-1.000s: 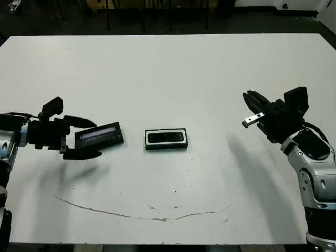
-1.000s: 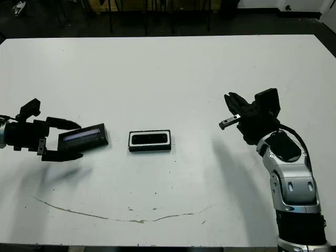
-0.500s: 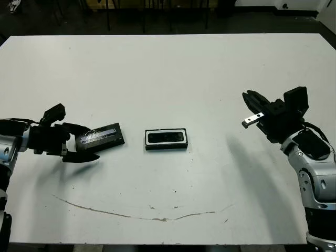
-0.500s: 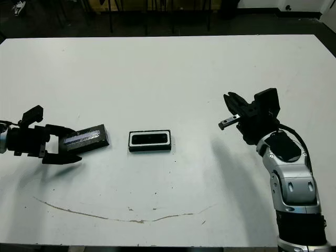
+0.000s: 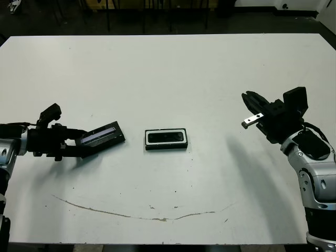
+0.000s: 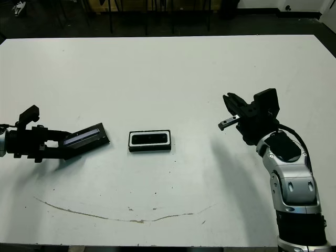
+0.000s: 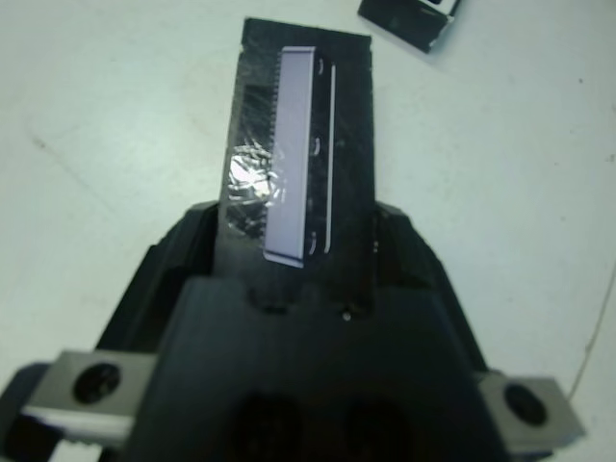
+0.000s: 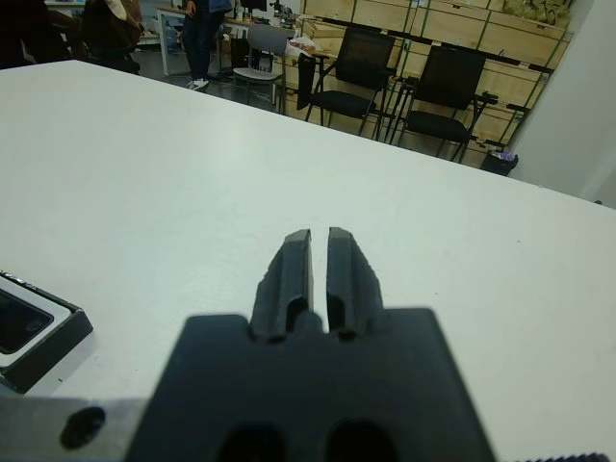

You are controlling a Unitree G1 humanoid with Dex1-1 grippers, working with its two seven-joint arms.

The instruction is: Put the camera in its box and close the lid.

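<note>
The box [image 5: 166, 139], with the camera [image 5: 166, 137] lying in its recess, is the landmark. The left gripper [image 5: 71, 147] pinches the lid [image 5: 103, 135] by one end, tilted, just left of the box, long axis aimed toward it. The right gripper [image 5: 252, 106], fingers nearly together and empty, hangs well right of the box.

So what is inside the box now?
The camera lies in the white-lined recess of the box, which is uncovered. The lid is apart, gripped by the left claw. What is under the camera is hidden.
</note>
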